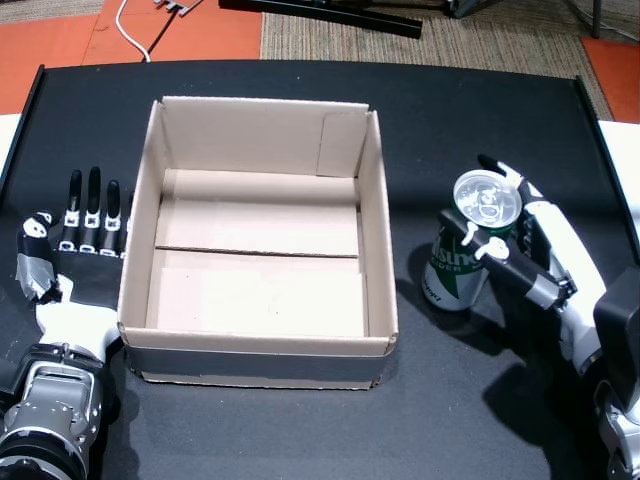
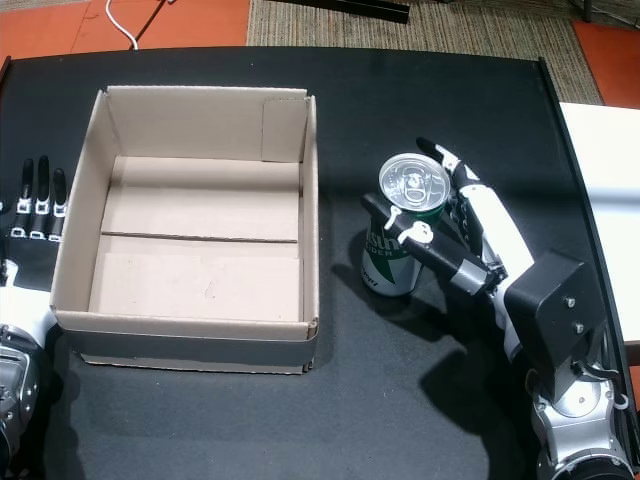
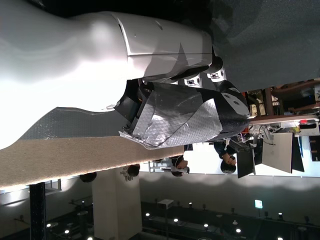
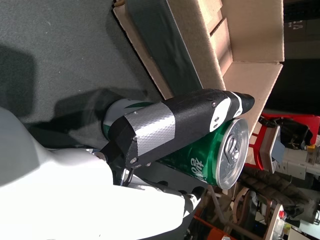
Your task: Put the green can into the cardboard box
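Observation:
The green can [image 1: 460, 270] [image 2: 388, 262] stands upright on the black table [image 1: 480, 110], a short gap to the right of the open cardboard box [image 1: 378, 230] [image 2: 310, 200]. My right hand [image 1: 535, 250] [image 2: 480, 235] is open around it, with the thumb across the front and the fingers behind. In the right wrist view the thumb [image 4: 175, 122] reaches across the can [image 4: 200, 160], with the box [image 4: 200, 45] beyond. My left hand [image 1: 75, 235] [image 2: 30, 225] [image 3: 185, 110] lies flat left of the box, fingers stretched out. The box holds nothing.
A white surface [image 1: 625, 160] borders the table on the right. Beyond the far edge are orange floor [image 1: 60, 40], a woven rug [image 1: 480, 50] and a white cable [image 1: 130, 30]. The left wrist view shows people [image 3: 225, 157] far off in the room.

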Robot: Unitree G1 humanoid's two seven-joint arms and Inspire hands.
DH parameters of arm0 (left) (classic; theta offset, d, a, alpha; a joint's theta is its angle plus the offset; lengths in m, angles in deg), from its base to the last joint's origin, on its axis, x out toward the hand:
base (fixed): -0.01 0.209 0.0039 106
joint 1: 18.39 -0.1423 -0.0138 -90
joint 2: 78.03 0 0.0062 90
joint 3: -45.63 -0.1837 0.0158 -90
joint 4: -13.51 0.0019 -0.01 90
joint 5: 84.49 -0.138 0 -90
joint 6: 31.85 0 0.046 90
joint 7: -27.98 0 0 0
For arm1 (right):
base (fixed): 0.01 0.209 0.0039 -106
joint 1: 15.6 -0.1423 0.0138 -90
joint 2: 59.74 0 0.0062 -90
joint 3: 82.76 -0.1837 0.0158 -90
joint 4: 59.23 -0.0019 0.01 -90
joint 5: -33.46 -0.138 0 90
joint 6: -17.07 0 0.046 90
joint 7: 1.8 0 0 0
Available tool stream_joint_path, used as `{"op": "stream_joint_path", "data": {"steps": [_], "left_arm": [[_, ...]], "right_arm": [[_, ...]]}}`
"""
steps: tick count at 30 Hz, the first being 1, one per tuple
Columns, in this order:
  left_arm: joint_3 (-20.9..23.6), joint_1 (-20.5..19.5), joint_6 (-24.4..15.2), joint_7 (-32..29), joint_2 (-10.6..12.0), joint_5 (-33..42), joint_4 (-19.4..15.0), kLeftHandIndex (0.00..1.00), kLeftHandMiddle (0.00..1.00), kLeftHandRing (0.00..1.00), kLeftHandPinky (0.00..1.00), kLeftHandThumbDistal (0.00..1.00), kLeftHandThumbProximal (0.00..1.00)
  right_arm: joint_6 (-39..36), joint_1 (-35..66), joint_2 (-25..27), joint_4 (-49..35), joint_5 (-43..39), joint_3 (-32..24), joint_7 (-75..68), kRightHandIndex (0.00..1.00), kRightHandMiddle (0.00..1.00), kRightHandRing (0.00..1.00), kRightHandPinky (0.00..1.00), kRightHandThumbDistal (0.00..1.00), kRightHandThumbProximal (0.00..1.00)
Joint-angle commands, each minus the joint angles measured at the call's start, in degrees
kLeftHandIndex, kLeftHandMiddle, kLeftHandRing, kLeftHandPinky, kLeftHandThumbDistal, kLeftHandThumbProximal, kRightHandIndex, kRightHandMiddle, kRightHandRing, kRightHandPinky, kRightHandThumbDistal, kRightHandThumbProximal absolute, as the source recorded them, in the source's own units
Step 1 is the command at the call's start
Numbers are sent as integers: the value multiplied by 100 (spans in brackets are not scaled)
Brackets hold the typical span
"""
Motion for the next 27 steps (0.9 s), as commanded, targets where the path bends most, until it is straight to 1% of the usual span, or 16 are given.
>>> {"op": "stream_joint_path", "data": {"steps": [1,5,7,8,10,12,15,18,20,21,22,23,24,25,26,27], "left_arm": [[-40,-244,-29,137,6,-91,110,42,45,59,76,0,80],[-50,-240,-55,174,-7,-96,105,44,44,57,74,0,80],[-47,-250,-64,112,-10,-89,102,46,46,58,73,0,82],[-41,-254,-64,83,-10,-80,100,46,45,57,72,0,82],[-42,-256,-74,98,-11,-82,99,45,44,56,72,0,81],[-35,-261,-80,92,-7,-73,99,45,45,55,71,0,81],[-20,-261,-51,97,-8,-53,100,46,46,56,72,0,80],[-37,-262,-73,95,-12,-71,94,47,47,58,75,0,81],[-9,-253,-77,96,-18,-37,89,47,46,59,75,0,80],[7,-247,-90,96,-18,-21,86,46,46,58,74,0,80],[22,-243,-89,97,-23,-7,86,46,45,57,73,0,78],[33,-241,-84,98,-30,1,87,46,45,57,74,0,77],[41,-239,-73,99,-38,6,87,46,45,57,74,0,77],[44,-235,-72,112,-41,7,86,47,46,58,76,0,78],[48,-227,-71,134,-41,11,86,47,45,58,76,0,78],[42,-223,-78,145,-40,3,85,47,45,57,76,0,78]], "right_arm": [[67,-106,-56,39,-35,-9,30,98,100,100,100,100,62],[119,-168,-114,59,37,36,-33,98,99,100,100,100,62],[136,-199,-140,71,84,73,-70,98,99,100,100,100,63],[176,-230,-163,83,74,71,-40,98,99,100,100,100,61],[262,-282,-198,104,54,66,3,98,99,100,100,100,61],[323,-333,-227,123,55,69,19,98,99,100,100,100,60],[396,-413,-260,153,110,110,-37,96,98,99,100,100,63],[397,-476,-327,174,83,91,-20,95,97,98,100,100,61],[403,-507,-373,180,72,81,-30,94,97,97,100,100,62],[411,-520,-390,181,75,81,-52,93,95,96,99,100,61],[409,-530,-397,178,107,99,-123,90,92,94,94,100,58],[402,-536,-397,175,150,128,-205,88,90,92,90,93,56],[378,-535,-376,168,258,203,-384,83,84,86,84,61,42],[353,-530,-360,164,340,260,-531,79,79,81,80,40,30],[365,-520,-358,163,385,282,-670,75,74,75,75,21,13],[397,-505,-350,161,470,331,-881,69,68,69,70,11,0]]}}
